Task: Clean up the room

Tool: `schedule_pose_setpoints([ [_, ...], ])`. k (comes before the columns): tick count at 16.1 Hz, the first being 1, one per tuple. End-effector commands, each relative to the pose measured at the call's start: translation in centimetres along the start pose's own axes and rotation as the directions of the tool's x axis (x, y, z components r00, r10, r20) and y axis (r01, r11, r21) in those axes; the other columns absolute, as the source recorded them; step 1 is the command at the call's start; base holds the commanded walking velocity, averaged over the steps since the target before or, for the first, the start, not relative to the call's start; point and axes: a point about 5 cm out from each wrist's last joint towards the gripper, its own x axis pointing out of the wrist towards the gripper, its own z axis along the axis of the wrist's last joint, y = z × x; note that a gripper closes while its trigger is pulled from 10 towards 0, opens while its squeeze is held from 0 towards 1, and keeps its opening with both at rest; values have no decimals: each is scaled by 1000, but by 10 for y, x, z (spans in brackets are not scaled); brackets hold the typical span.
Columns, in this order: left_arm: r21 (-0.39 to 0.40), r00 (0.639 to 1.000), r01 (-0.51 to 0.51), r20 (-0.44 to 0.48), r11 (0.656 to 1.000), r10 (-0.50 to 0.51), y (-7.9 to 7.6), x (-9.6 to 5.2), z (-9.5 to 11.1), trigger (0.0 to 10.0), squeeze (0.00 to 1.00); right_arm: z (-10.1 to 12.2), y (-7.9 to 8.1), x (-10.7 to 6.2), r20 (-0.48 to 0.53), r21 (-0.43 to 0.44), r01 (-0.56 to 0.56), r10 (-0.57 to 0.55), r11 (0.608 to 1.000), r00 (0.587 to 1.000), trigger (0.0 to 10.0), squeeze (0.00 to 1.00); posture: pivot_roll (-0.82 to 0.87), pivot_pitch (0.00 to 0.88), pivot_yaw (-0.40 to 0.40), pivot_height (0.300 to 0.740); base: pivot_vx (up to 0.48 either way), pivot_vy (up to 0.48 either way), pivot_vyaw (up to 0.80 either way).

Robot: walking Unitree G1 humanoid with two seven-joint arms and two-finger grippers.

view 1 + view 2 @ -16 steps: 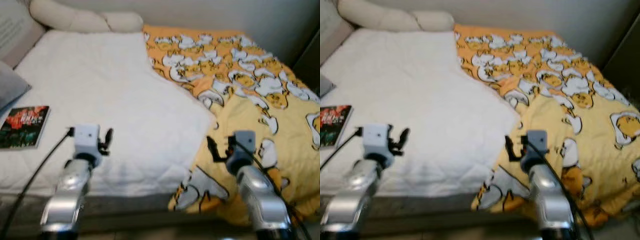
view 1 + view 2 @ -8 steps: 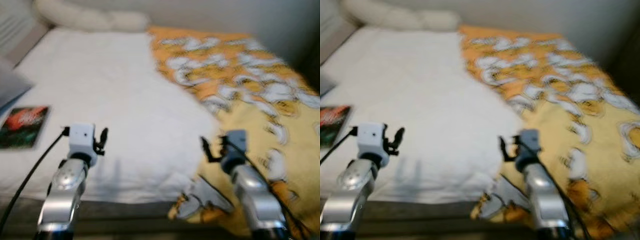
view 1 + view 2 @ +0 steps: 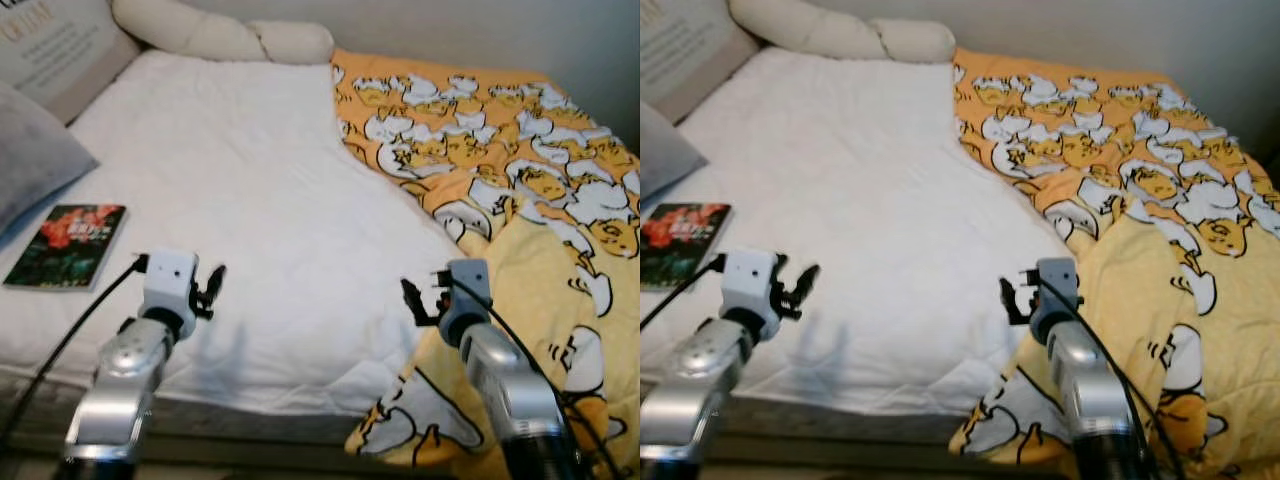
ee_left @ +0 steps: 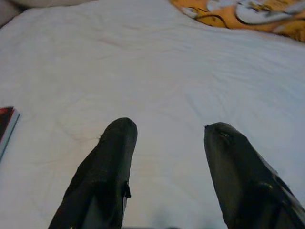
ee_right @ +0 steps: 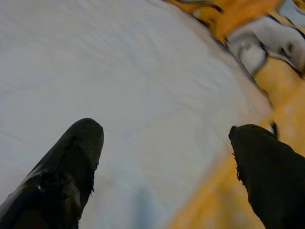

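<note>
Across the bed, a yellow patterned blanket [image 3: 520,190] lies rumpled; both grippers' fingers spread apart.

White mattress cover [image 3: 270,190] spreads across the middle of the bed. At three o'clock, the yellow-orange cartoon blanket [image 3: 500,150] is folded back and spills off the near edge toward five o'clock. Book [image 3: 68,245] lies flat at nine o'clock, just beside the grey pillow [image 3: 35,160]. Cream bolster [image 3: 220,38] sits up at twelve. Left gripper [image 3: 212,288] hovers at seven o'clock above the white cover; right gripper [image 3: 420,300] hangs at five o'clock, by the blanket's edge.
</note>
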Motion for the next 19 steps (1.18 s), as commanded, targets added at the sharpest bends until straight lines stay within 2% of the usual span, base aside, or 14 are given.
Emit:
schedule_pose_setpoints([
  [1,23,994,109,-4,994,-108,-9,1,2,10000,275,-6,-16,3,-53,22,68,-67,997,996,10000,1000,50,0,-57,740,0,0,0],
  [2,58,983,183,-11,981,-182,-11,-1,4,10000,275,-10,-23,8,-103,43,102,-97,994,990,10000,1000,50,0,-52,740,0,0,0],
  [3,91,968,249,-34,964,-247,-11,-3,5,10000,275,-17,-28,14,-166,13,108,-104,994,981,10000,1000,52,0,-47,740,0,0,0],
  [4,98,965,262,-40,960,-259,-11,-3,5,10000,275,-18,-29,16,-179,4,109,-106,994,978,10000,1000,52,0,-41,740,0,0,0],
  [5,114,953,303,-59,946,-298,-11,-4,5,10000,271,-23,-31,19,-218,-21,104,-106,994,970,10000,945,52,8,-33,740,0,0,0],
  [6,133,928,370,-91,919,-361,-12,-6,4,10000,267,-30,-32,22,-268,-22,102,-104,995,958,10000,0,54,22,-24,740,0,0,0],
  [7,140,916,399,-105,906,-387,-12,-7,3,10000,275,-33,-33,23,-290,-22,99,-102,995,952,10000,0,54,22,-24,740,0,0,0],
  [10,171,820,568,-192,805,-539,-14,-16,3,10000,275,-51,-37,25,-401,-63,94,-112,994,909,10000,0,64,71,-6,740,0,0,0],
  [11,174,801,595,-207,785,-562,-13,-18,4,10000,278,-55,-38,24,-424,-68,95,-115,993,898,3882,0,70,87,2,740,0,0,0],
  [12,175,793,606,-214,776,-571,-13,-20,5,10000,278,-57,-37,24,-438,-59,98,-114,993,892,2314,0,72,92,5,740,0,0,0],
  [13,181,786,614,-223,768,-576,-12,-20,6,10000,275,-60,-37,23,-449,-81,92,-119,992,885,0,0,74,96,8,740,0,0,0],
  [19,170,758,648,-243,743,-605,-14,-18,5,10000,275,-65,-36,22,-470,-134,34,-94,990,878,0,0,64,59,2,740,0,0,0],
])
